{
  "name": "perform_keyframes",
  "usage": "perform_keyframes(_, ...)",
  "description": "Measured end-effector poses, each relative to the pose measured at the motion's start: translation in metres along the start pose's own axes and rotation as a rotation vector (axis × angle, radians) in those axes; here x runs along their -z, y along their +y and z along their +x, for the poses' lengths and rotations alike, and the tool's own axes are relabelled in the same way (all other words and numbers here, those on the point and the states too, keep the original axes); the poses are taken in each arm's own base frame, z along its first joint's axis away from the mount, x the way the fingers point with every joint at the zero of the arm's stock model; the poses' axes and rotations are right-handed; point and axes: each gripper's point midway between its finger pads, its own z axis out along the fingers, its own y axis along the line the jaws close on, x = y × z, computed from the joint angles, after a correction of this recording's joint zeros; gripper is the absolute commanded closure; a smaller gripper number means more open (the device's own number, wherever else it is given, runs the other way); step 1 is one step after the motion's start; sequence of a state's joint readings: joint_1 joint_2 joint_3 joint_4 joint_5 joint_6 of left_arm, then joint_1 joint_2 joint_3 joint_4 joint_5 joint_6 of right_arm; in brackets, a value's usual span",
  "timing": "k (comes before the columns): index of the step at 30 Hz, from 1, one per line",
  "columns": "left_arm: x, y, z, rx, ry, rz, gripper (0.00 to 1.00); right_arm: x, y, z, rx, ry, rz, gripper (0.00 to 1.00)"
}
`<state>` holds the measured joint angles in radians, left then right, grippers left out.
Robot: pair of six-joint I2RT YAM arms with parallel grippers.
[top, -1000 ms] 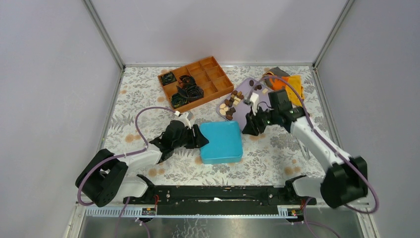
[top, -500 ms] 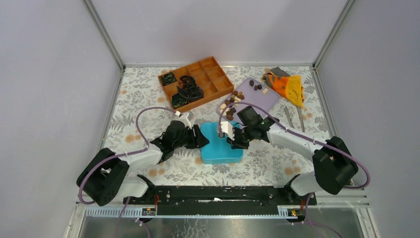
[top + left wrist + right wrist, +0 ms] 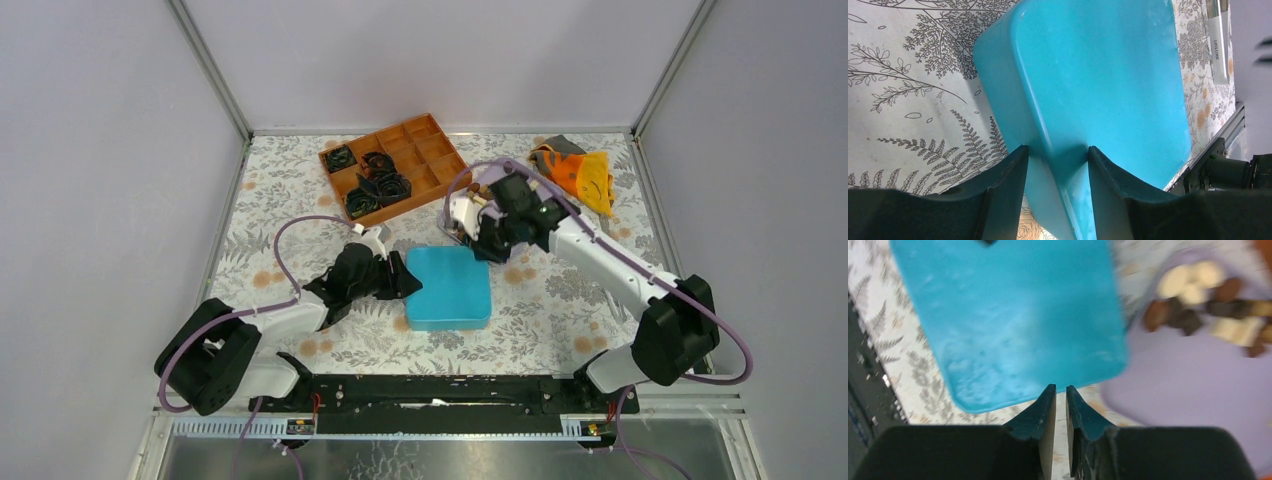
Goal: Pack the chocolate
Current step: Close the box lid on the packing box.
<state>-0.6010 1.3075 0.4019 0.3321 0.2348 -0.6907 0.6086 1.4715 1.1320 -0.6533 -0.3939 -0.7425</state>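
Note:
A turquoise box (image 3: 448,288), flat side up, lies mid-table. My left gripper (image 3: 408,280) is shut on its left edge; in the left wrist view both fingers (image 3: 1008,175) press the turquoise box (image 3: 1098,75). The chocolate (image 3: 1198,290), brown and cream pieces, is blurred on a lilac plate (image 3: 1198,390). My right gripper (image 3: 1056,387) is shut with nothing in it, above the table between the box's far right corner and the plate. From above, the right gripper (image 3: 480,242) and its arm cover most of the plate.
A wooden compartment tray (image 3: 420,150) at the back holds dark rolled-up strips (image 3: 375,185). An orange cloth (image 3: 582,172) lies back right. Metal tweezers (image 3: 1218,45) lie right of the box.
My right gripper swung from the plate out over the turquoise box, then back toward the plate, closing on the way. The left arm and the box have stayed put.

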Motion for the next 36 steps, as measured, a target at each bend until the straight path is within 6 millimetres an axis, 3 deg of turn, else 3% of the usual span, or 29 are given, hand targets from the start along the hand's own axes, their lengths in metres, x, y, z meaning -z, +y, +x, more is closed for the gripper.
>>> perform_keyframes(3, 0.000, -0.002, 0.001, 0.006, -0.002, 0.013, 0.54, 0.027, -0.031, -0.033, 0.000, -0.076, 0.104, 0.81)
perform_keyframes(6, 0.000, -0.003, 0.001, 0.011, -0.005, 0.024, 0.55, 0.030, -0.039, -0.041, -0.015, -0.095, 0.128, 0.82)
perform_keyframes(10, 0.001, -0.005, 0.002, 0.012, -0.007, 0.036, 0.55, -0.003, -0.045, -0.014, -0.088, -0.001, 0.115, 0.83)
perform_keyframes(13, 0.003, -0.005, 0.002, 0.011, -0.009, 0.041, 0.55, -0.045, -0.041, 0.030, -0.157, 0.130, 0.075, 0.83)
perform_keyframes(15, 0.004, -0.005, 0.003, 0.014, -0.007, 0.044, 0.56, -0.046, -0.057, 0.022, -0.151, 0.108, 0.134, 0.82)
perform_keyframes(20, 0.010, -0.006, 0.008, 0.029, -0.007, 0.057, 0.59, -0.045, -0.051, 0.018, -0.161, 0.075, 0.097, 0.74)
perform_keyframes(23, 0.018, -0.007, 0.014, 0.038, -0.008, 0.073, 0.59, -0.027, -0.027, 0.020, -0.188, 0.045, 0.000, 0.72)
perform_keyframes(29, 0.031, -0.015, 0.036, 0.054, 0.044, 0.126, 0.57, 0.050, -0.008, 0.011, -0.216, -0.213, 0.026, 0.69)
perform_keyframes(32, 0.029, -0.031, 0.053, 0.056, 0.101, 0.168, 0.53, 0.074, -0.011, 0.033, -0.306, -0.292, 0.075, 0.68)
perform_keyframes(36, 0.026, -0.058, 0.084, 0.051, 0.190, 0.241, 0.44, 0.083, -0.019, 0.055, -0.419, -0.338, 0.097, 0.63)
